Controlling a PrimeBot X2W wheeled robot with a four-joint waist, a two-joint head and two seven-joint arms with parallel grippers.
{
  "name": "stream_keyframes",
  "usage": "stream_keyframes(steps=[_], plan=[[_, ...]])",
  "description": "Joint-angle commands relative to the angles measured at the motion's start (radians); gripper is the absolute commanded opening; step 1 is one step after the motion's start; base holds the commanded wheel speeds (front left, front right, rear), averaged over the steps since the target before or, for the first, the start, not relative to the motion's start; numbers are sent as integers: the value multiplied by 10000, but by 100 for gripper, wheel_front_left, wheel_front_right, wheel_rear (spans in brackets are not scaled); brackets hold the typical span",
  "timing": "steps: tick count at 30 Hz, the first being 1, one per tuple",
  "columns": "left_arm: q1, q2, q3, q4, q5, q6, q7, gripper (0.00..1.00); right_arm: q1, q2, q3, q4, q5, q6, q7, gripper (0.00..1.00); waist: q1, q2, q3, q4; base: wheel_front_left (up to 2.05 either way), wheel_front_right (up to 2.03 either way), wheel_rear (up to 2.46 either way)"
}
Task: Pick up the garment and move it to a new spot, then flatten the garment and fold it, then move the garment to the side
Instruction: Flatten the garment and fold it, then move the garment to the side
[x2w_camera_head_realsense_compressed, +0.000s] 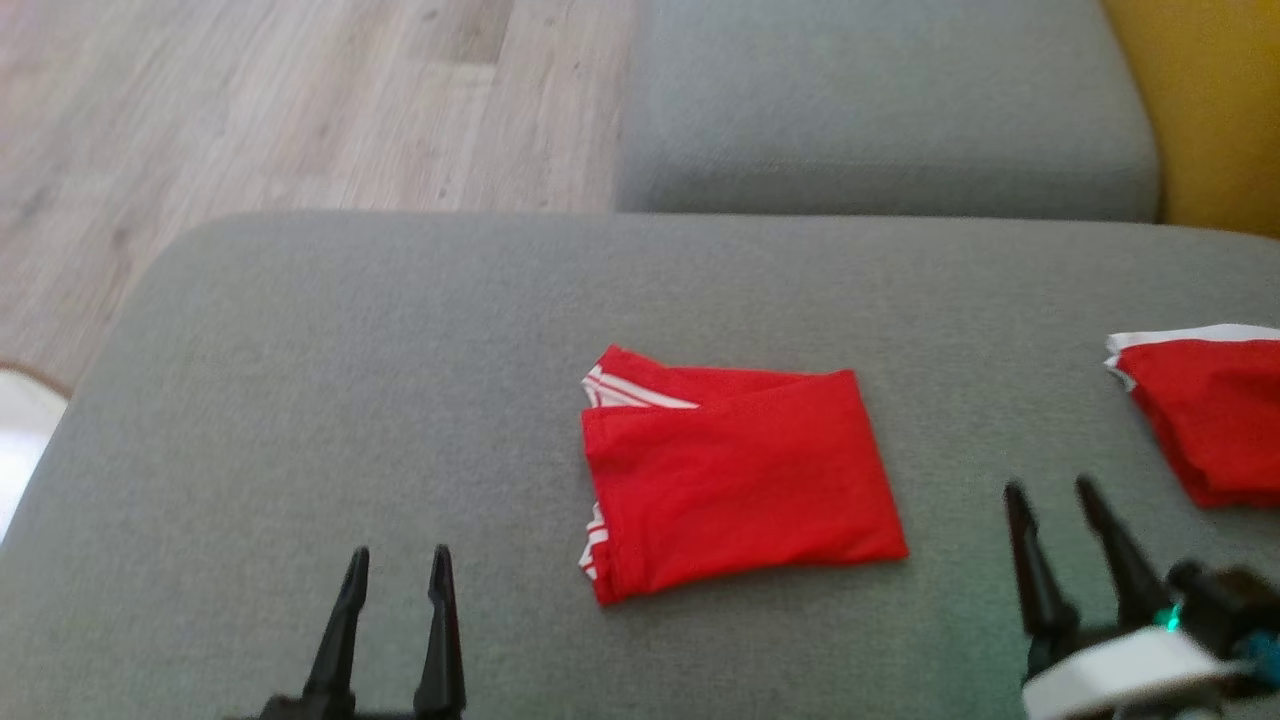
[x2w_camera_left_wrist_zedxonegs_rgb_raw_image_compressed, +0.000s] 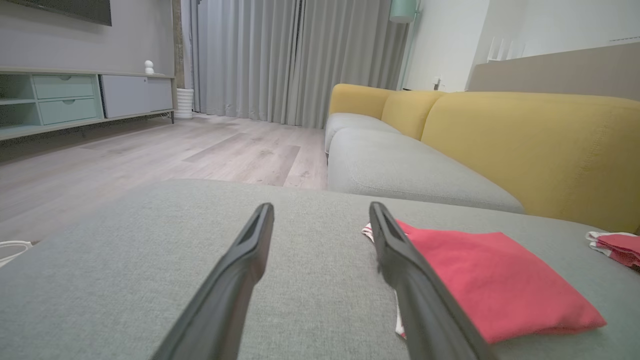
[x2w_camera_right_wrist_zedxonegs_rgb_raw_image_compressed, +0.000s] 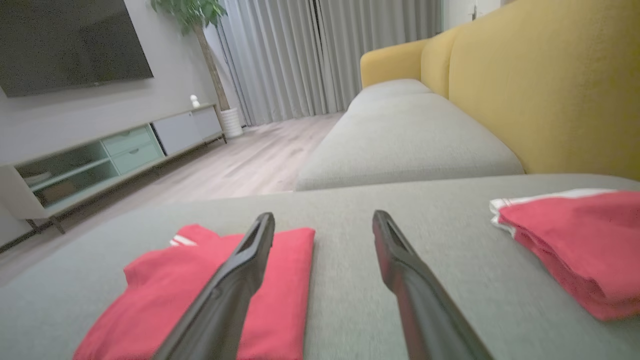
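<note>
A red garment (x2w_camera_head_realsense_compressed: 735, 480) with white stripes lies folded into a rectangle at the middle of the grey cushion (x2w_camera_head_realsense_compressed: 330, 400). It also appears as the garment (x2w_camera_left_wrist_zedxonegs_rgb_raw_image_compressed: 492, 285) right of my left fingers and the garment (x2w_camera_right_wrist_zedxonegs_rgb_raw_image_compressed: 165, 295) behind my right gripper's left finger. My left gripper (x2w_camera_head_realsense_compressed: 398, 560) hovers open near the front edge, left of the garment and apart from it. My right gripper (x2w_camera_head_realsense_compressed: 1052, 492) is open to the garment's right, holding nothing. The same open jaws show as the left gripper (x2w_camera_left_wrist_zedxonegs_rgb_raw_image_compressed: 320, 210) and the right gripper (x2w_camera_right_wrist_zedxonegs_rgb_raw_image_compressed: 322, 217) in the wrist views.
A second folded red garment (x2w_camera_head_realsense_compressed: 1215, 415) lies at the cushion's right edge. Beyond are another grey seat cushion (x2w_camera_head_realsense_compressed: 880, 110), a yellow sofa back (x2w_camera_left_wrist_zedxonegs_rgb_raw_image_compressed: 530, 145), wood floor (x2w_camera_head_realsense_compressed: 250, 110) on the left, and a low cabinet (x2w_camera_left_wrist_zedxonegs_rgb_raw_image_compressed: 75, 100) by the wall.
</note>
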Motion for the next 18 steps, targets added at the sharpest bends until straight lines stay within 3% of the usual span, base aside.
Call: stream_keyframes(steps=[1,7,18], plan=[[-11,-86,394,-319,-9,-64,-95,100,-18,-147,275,17,-436,-7,-273,100,1,0,-241,-274,0,0,0],[330,-87,495,-289,3,6,-95,100,247,65,512,541,-1435,-7,-488,100,1,0,-324,-525,0,0,0],[368,-87,512,-354,-23,92,-95,100,114,272,472,444,-1814,-7,-518,100,1,0,-206,-661,0,0,0]])
